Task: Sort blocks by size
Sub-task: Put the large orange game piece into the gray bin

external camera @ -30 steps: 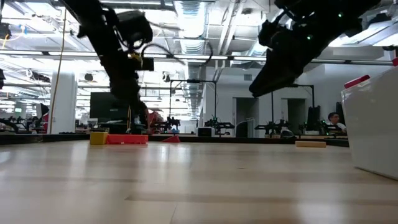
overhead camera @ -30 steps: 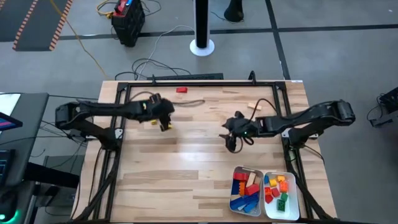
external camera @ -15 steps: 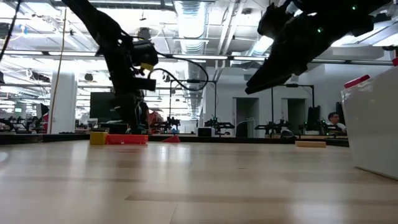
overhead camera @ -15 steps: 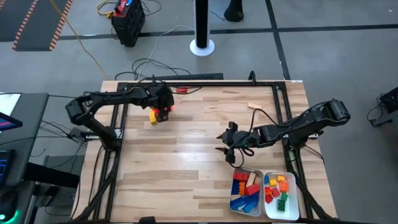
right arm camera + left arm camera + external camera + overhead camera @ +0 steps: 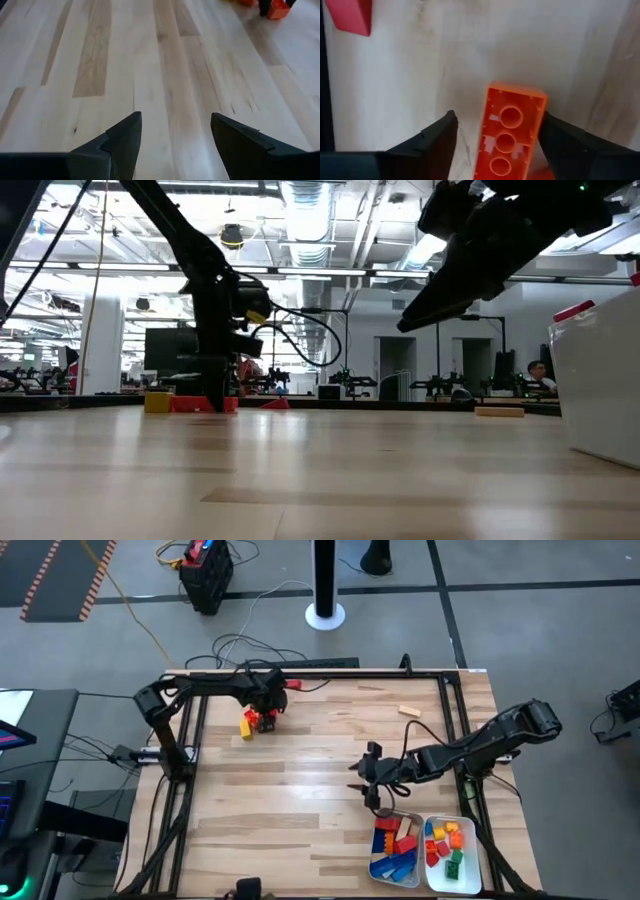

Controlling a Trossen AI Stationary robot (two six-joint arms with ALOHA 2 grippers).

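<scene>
Most blocks sit sorted in your two trays (image 5: pixel 420 875), lower right. Upper left, your left gripper (image 5: pixel 495 145) straddles an orange brick (image 5: pixel 510 130), jaws spread; yellow brick (image 5: pixel 246 728), two red bricks (image 5: pixel 292 684), tan block (image 5: pixel 408 711) remain. Right gripper (image 5: pixel 175 135) released, empty.

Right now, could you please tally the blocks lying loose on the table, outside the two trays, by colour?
orange block: 1
yellow block: 1
red block: 2
tan block: 1
Total: 5
</scene>
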